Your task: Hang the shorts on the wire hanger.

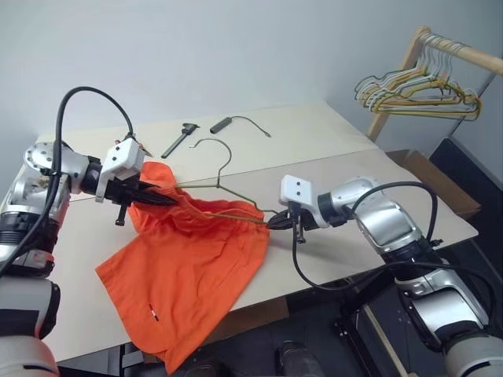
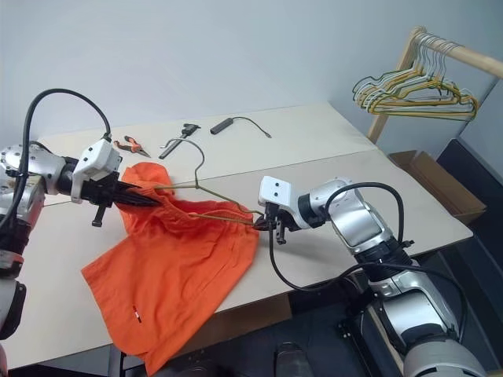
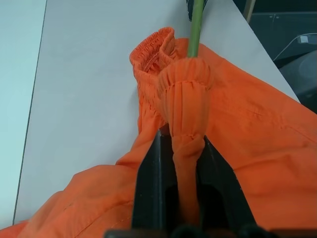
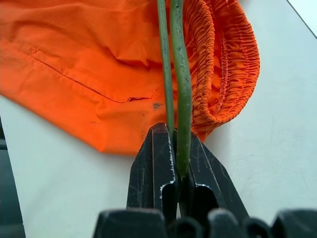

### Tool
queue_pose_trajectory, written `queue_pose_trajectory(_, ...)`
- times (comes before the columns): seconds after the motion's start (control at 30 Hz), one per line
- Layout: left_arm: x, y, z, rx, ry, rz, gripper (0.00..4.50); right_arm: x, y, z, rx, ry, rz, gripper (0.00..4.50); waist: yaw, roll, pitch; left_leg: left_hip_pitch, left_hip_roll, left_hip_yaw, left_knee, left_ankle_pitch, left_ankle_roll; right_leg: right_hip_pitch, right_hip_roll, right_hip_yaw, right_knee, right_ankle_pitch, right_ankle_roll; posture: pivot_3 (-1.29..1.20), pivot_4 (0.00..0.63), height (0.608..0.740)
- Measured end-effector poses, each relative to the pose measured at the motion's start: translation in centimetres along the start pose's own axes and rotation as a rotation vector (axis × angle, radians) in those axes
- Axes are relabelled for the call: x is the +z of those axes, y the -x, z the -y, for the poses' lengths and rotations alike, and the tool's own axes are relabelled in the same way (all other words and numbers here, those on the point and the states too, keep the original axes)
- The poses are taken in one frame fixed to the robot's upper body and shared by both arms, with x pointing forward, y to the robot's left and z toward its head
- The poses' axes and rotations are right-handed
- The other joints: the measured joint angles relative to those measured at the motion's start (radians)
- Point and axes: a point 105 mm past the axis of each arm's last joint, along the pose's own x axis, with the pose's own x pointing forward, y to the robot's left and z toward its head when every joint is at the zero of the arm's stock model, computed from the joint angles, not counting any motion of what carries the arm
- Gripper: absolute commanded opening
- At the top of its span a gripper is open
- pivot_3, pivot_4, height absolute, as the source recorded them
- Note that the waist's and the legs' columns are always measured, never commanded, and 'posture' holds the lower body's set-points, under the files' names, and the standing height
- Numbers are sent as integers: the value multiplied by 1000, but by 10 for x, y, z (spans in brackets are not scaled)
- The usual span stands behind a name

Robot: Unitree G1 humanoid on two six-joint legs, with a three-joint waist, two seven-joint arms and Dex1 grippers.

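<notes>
Two grips share the work: our right gripper [image 4: 174,148] clenches the end of the wire hanger [image 1: 228,185] to steady it, while our left gripper [image 3: 181,148] pinches the waistband of the shorts [image 1: 192,263], bunched over the hanger's far end, to draw it along. Beyond our grippers lie calipers [image 1: 180,138], pliers [image 2: 130,145] and a cable [image 1: 236,122]; we judge none obstructs.

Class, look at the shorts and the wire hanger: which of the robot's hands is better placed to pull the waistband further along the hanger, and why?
The left hand: it is shut on the shorts' gathered waistband, while the right hand only pinches the wire hanger's end.
</notes>
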Motion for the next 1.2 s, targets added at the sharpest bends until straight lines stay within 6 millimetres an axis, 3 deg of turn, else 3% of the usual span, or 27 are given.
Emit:
queue_pose_trajectory(0.1,-3,-1,1,-5,-22,-21,35,-3,-3,0,-25,40,-3,0,0,0,0,0,0,0,0,0,0,0,0,0,0,0,0,-158,0,740)
queue_pose_trajectory(0.37,-2,8,-5,65,-86,-18,0,-6,-4,-1,-59,71,25,2511,0,0,0,0,0,0,1,1,-1,0,0,0,0,0,0,-149,0,740)
queue_pose_trajectory(0.57,3,21,-13,149,-87,24,0,-2,30,33,-316,-8,101,4450,3,0,0,0,0,0,1,1,-2,0,0,0,0,0,0,-133,0,740)
queue_pose_trajectory(0.63,6,23,-15,159,-94,34,0,-12,45,42,-383,-127,131,4450,8,-1,0,0,0,0,1,1,-2,1,0,-1,0,0,0,-133,0,740)
queue_pose_trajectory(0.7,6,25,-16,170,-92,41,0,-28,50,36,-384,-212,130,4450,9,-1,-1,0,0,0,0,1,-2,2,0,-1,-1,0,0,-134,0,740)
queue_pose_trajectory(0.77,6,25,-17,178,-91,47,0,-51,43,20,-356,-305,121,4450,8,-1,-1,0,0,0,0,1,-1,1,0,-1,-1,0,0,-134,0,740)
queue_pose_trajectory(0.83,6,22,-19,184,-92,51,0,-61,29,10,-334,-383,134,4450,3,-1,-1,1,0,1,1,0,-1,2,0,1,-1,0,0,-137,0,740)
queue_pose_trajectory(1.03,8,18,-20,189,-96,70,0,-33,-5,-4,-254,-453,292,4450,-18,-1,-1,2,0,-1,0,-1,2,2,1,1,2,1,1,-139,0,740)
queue_pose_trajectory(1.2,11,21,-21,200,-106,78,0,-21,-31,-5,-209,-520,344,4450,-24,-1,-1,2,0,-1,1,-1,1,2,0,2,3,2,1,-130,0,740)
